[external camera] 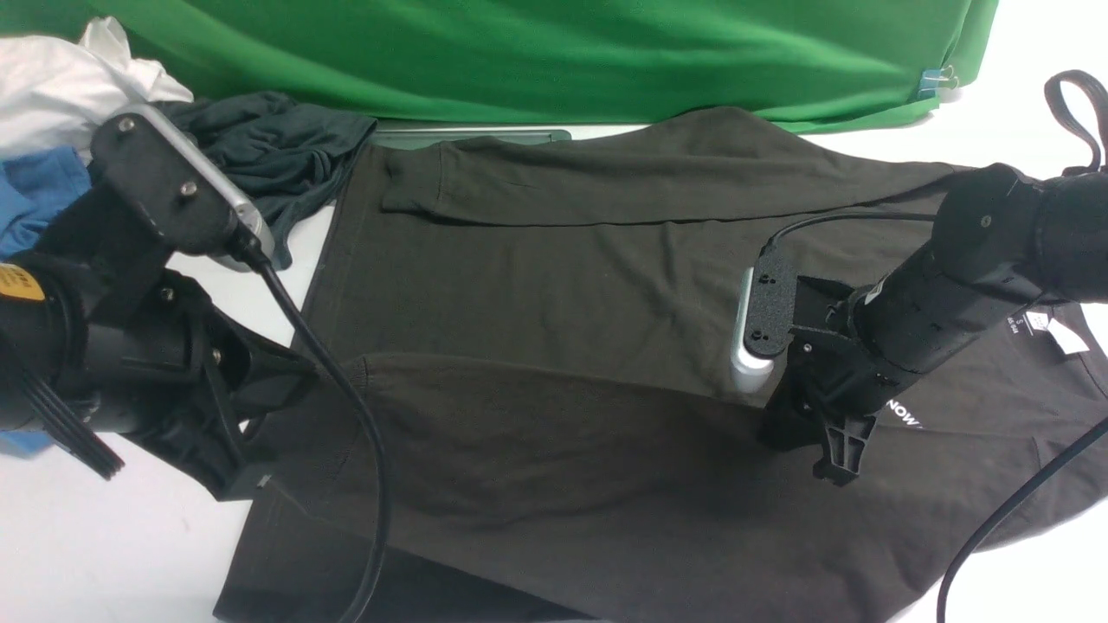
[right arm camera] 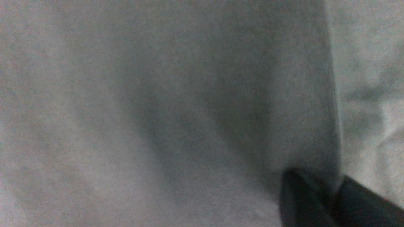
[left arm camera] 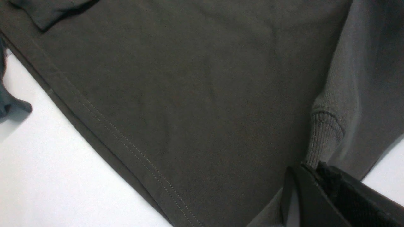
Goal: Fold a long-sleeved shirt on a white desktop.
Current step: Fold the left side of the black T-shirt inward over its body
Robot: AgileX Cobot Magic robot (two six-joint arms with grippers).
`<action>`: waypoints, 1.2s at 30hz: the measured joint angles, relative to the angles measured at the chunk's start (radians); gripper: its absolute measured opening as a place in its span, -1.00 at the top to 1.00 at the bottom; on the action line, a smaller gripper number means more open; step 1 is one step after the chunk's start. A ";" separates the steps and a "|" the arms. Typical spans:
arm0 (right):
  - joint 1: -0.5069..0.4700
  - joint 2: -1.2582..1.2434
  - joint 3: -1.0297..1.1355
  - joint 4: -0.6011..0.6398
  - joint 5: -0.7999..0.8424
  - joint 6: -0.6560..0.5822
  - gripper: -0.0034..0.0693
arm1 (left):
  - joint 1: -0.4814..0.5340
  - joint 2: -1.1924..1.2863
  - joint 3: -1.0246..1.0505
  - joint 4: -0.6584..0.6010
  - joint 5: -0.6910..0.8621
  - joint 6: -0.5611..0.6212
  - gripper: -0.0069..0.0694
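Observation:
The long-sleeved shirt (external camera: 554, 285) lies spread on the white desktop (external camera: 130, 536), collar to the right and hem to the left. Its white print (external camera: 905, 414) and neck tag (external camera: 1052, 329) show beside the right arm. The far sleeve is folded across the body. The near sleeve lies over the body, its ribbed cuff (left arm camera: 323, 132) running into my left gripper (left arm camera: 311, 168), which is shut on it at the hem end (external camera: 260, 480). My right gripper (external camera: 822, 454) sits low on the near sleeve by the chest. Its jaws (right arm camera: 331, 186) stand close together on a fold of the fabric.
A dark teal-grey garment (external camera: 277, 147), a blue tee (external camera: 39, 195) and white cloth (external camera: 61, 78) are piled at the back left. A grey cable slot (external camera: 472, 134) lies under the green backdrop (external camera: 554, 52). The left arm's black cable (external camera: 363, 433) crosses the shirt.

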 joint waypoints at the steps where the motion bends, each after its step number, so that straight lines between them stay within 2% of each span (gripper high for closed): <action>1: 0.000 0.000 0.000 0.000 0.001 0.001 0.74 | 0.000 0.000 0.000 0.000 -0.001 0.000 0.74; 4: 0.000 0.000 0.000 -0.001 0.021 0.020 0.84 | 0.000 0.000 0.000 0.000 -0.006 0.000 0.74; 12: 0.000 -0.005 0.000 -0.022 0.011 0.137 0.85 | 0.000 0.024 0.001 0.015 -0.112 -0.093 0.74; 25: 0.000 -0.005 0.000 -0.050 -0.125 0.262 0.86 | 0.000 0.337 -0.081 0.065 -0.214 -0.144 0.74; 36: 0.000 -0.005 0.000 -0.056 -0.175 0.322 0.86 | 0.000 0.495 -0.218 0.232 -0.275 -0.238 0.74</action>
